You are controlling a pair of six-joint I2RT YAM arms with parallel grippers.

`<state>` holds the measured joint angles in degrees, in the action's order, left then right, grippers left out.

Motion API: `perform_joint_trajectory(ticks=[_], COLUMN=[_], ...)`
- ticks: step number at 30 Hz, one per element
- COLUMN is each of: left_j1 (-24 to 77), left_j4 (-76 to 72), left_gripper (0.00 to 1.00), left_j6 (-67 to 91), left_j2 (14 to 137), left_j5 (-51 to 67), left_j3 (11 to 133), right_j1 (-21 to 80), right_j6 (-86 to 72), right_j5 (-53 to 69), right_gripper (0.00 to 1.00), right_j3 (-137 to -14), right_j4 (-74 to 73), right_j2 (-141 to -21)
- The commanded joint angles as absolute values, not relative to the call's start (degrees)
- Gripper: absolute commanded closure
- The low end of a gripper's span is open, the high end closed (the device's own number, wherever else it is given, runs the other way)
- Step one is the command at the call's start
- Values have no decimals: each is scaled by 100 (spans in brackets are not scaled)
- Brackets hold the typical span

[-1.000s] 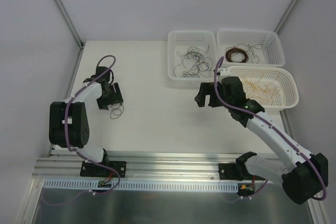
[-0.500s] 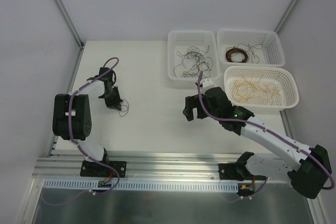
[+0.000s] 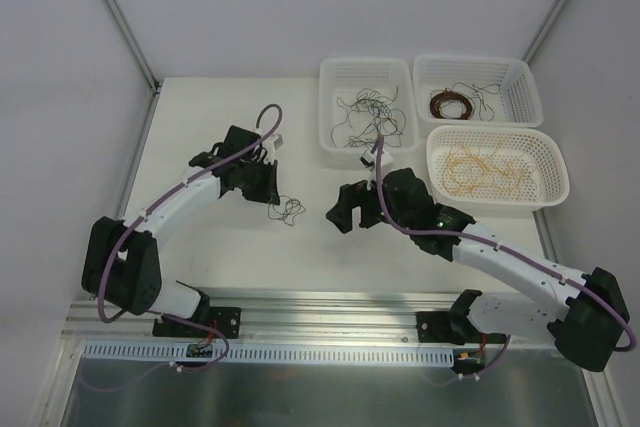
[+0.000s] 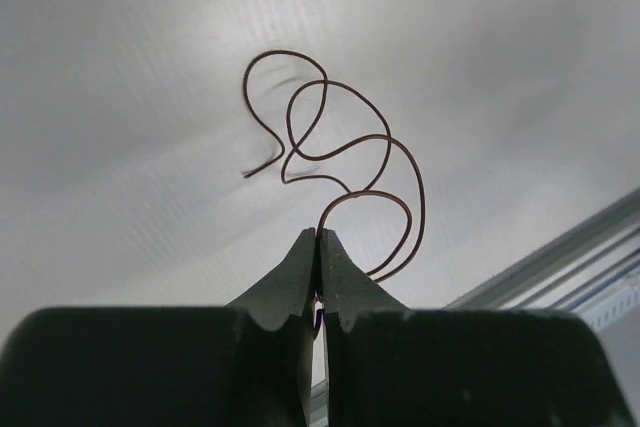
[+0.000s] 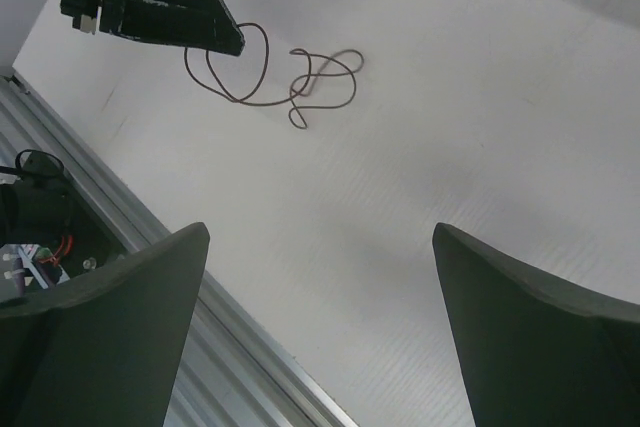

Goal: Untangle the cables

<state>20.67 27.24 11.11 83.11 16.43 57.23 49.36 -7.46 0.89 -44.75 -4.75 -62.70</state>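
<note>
On the white table [image 3: 300,257], three baskets [image 3: 366,63] at the far right hold other cables [image 3: 365,115]. My right gripper [image 5: 315,237] is spread wide and empty. My left gripper [image 4: 318,239] is pressed together, pinching a dark brown curly cable [image 3: 289,211] that lies between both grippers.

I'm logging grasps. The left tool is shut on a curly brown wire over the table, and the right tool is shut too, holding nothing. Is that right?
Not quite: the right tool is open, spread wide and holding nothing, as the right wrist view shows. The left tool is shut on the curly brown wire.
</note>
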Motion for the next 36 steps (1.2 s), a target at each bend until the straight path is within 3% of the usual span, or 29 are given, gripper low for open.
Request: perform_joint_trajectory(ticks=[1,11,30,33,36], left_j1=[2311,2575,2602,2610,2610], left_j4=[2497,2242,2101,2074,2074], left_gripper=[100,100,100,100,100], left_j6=[686,431,422,431,431], left_j2=[7806,6935,6724,6715,6732], left_j5=[2380,3085,3208,3217,3217], left_j3=[5687,5423,5317,5300,5300], right_j1=[4966,5036,5098,5106,5124], right_j6=[-1230,-1582,-2785,-2874,-2883], right_j5=[439,843,1318,1388,1441], right_gripper=[0,0,4,11,26], right_j3=[-4342,-4386,-4474,-4456,-4456], right_j4=[333,1089,2856,3093,3208], right_j2=[-6179,-6740,-8331,-8490,-8543])
